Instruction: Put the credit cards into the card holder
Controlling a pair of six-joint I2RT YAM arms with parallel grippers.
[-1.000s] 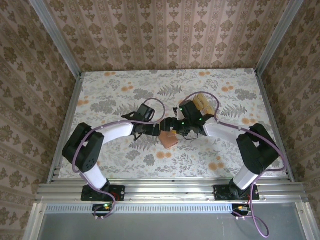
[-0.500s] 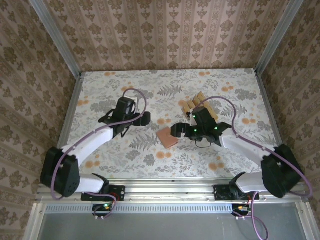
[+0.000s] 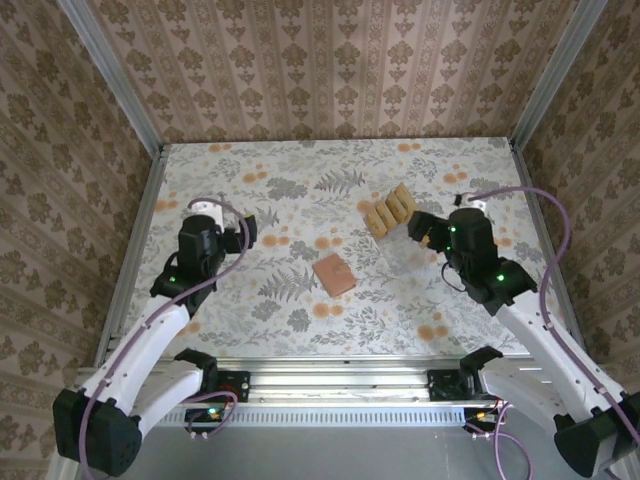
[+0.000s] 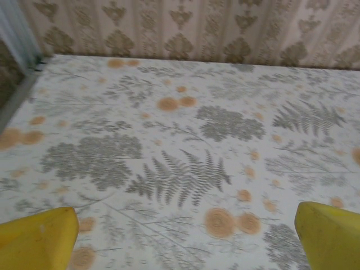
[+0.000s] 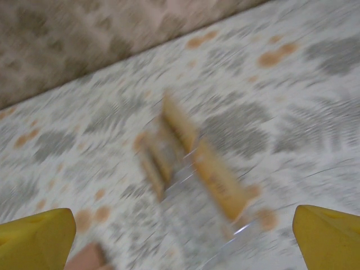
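We judge the task to be at its end. The holder [image 3: 334, 273] lies flat mid-counter, a reddish-brown, leather-like square that looks folded shut, with no card in it that we can see. The cards [image 3: 389, 211], thin stiff tan rectangles with darker bands, sit in a tight row just beyond it to the right. They seem to stand on edge in something clear, though the right wrist view is too blurred to settle that. Both arms hang off to the sides, well apart from either thing. The left fingers [image 3: 246, 228] and right fingers [image 3: 424, 229] are spread wide and hold nothing, and the left yellow pads [image 4: 39, 239] frame bare patterned counter [image 4: 180, 112]. Next, we reckon, both arms will go back to rest at the sides, leaving the holder and cards where they are.
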